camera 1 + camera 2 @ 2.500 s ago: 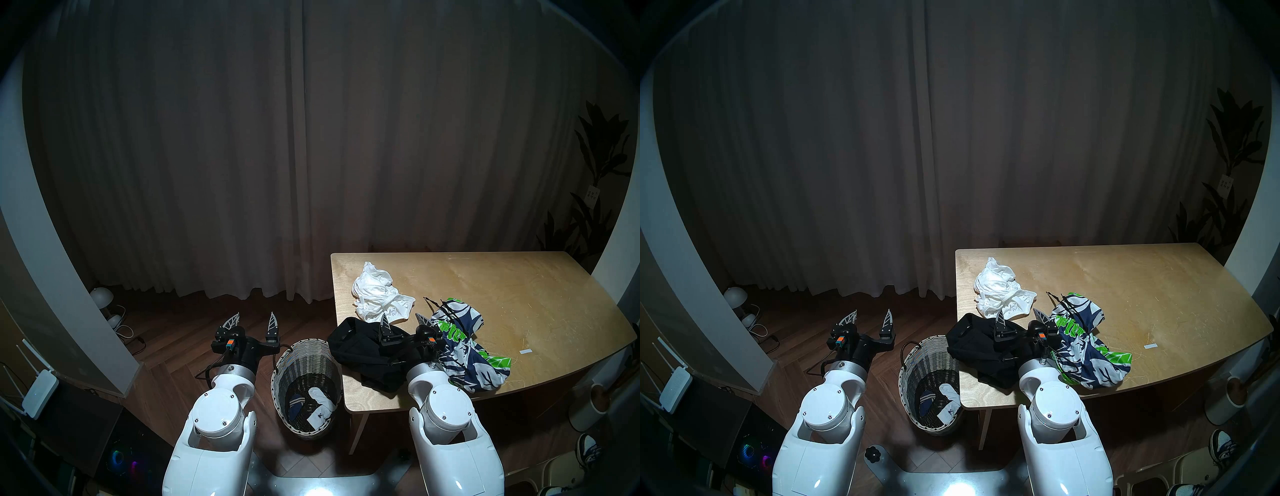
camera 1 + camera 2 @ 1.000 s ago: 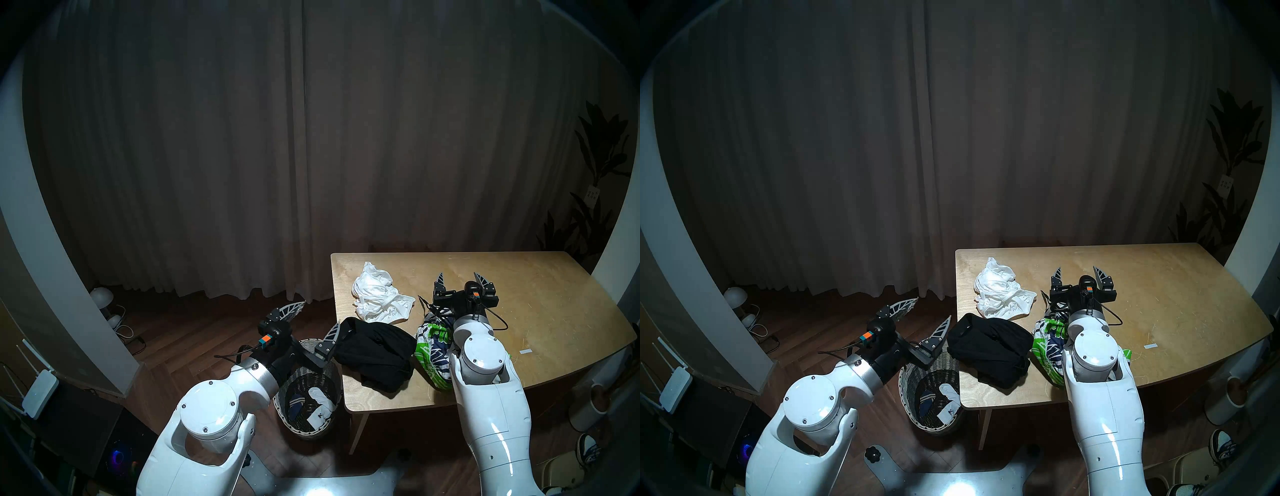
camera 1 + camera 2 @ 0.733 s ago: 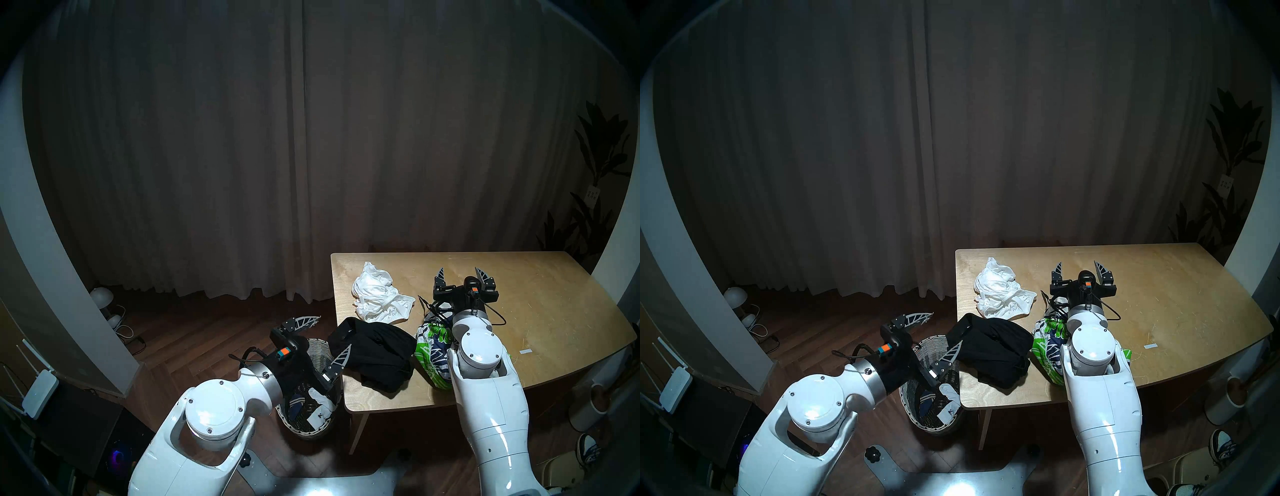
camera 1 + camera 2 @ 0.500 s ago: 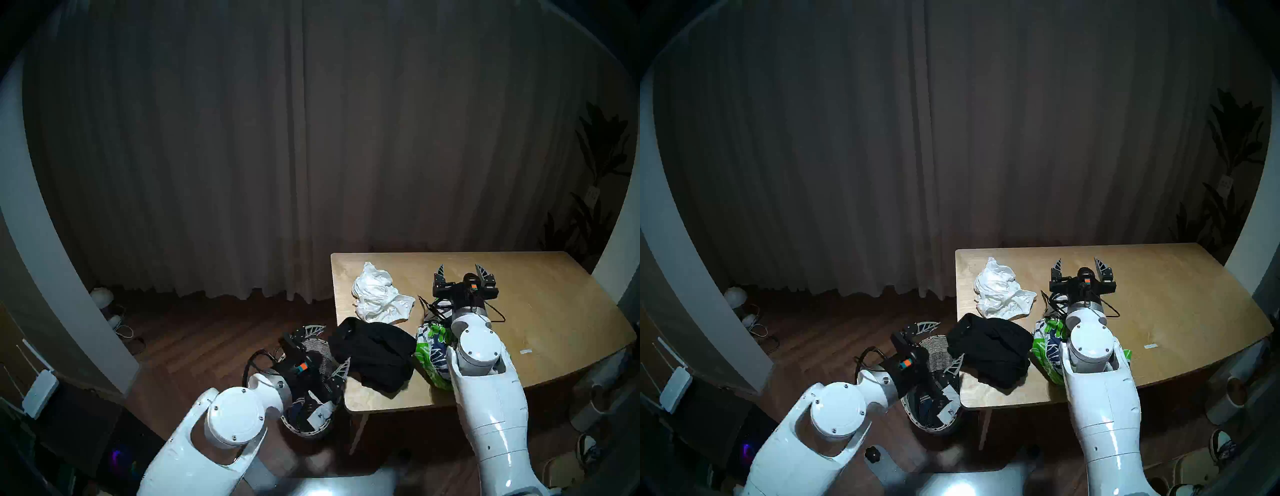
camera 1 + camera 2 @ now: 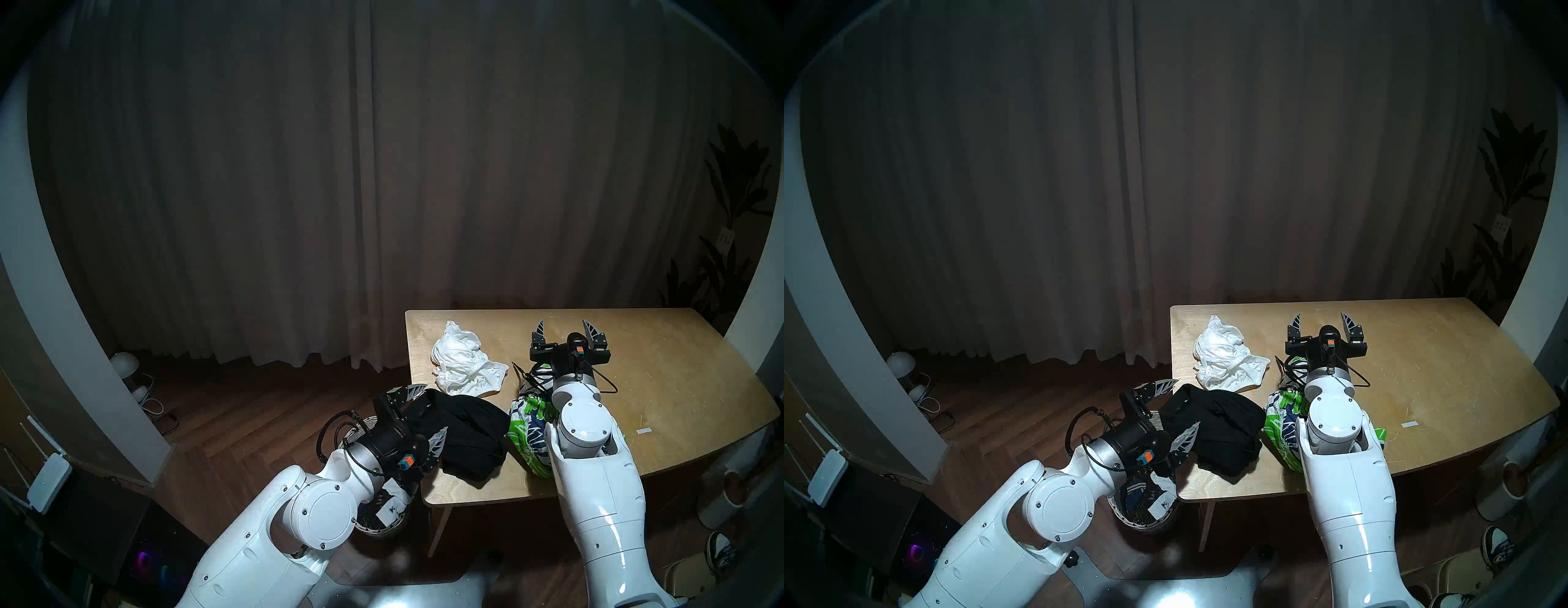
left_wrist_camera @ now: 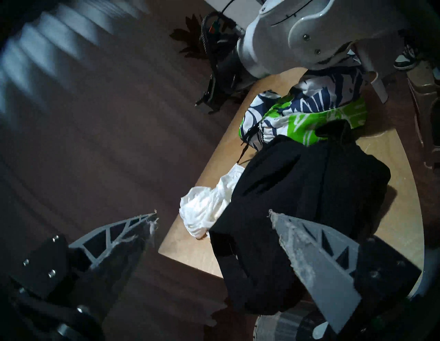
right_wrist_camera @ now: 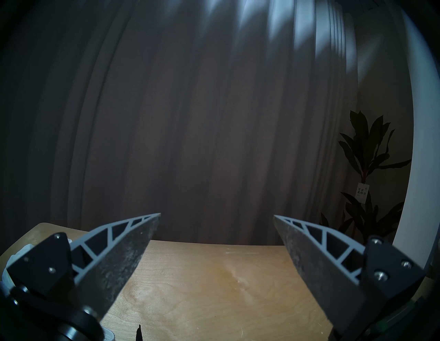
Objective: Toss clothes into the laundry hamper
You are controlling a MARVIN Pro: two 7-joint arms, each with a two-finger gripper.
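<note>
Item: wooden tabletop, herringbone floor, dark curtain behind.

My left gripper (released, jaws wide) straddles the black garment at the tabletop's left edge, over the laundry hamper on the floor. White garment near the far left corner; leaf-print garment at the front edge under my right arm, whose right gripper, likewise released, hangs above bare tabletop.
</note>
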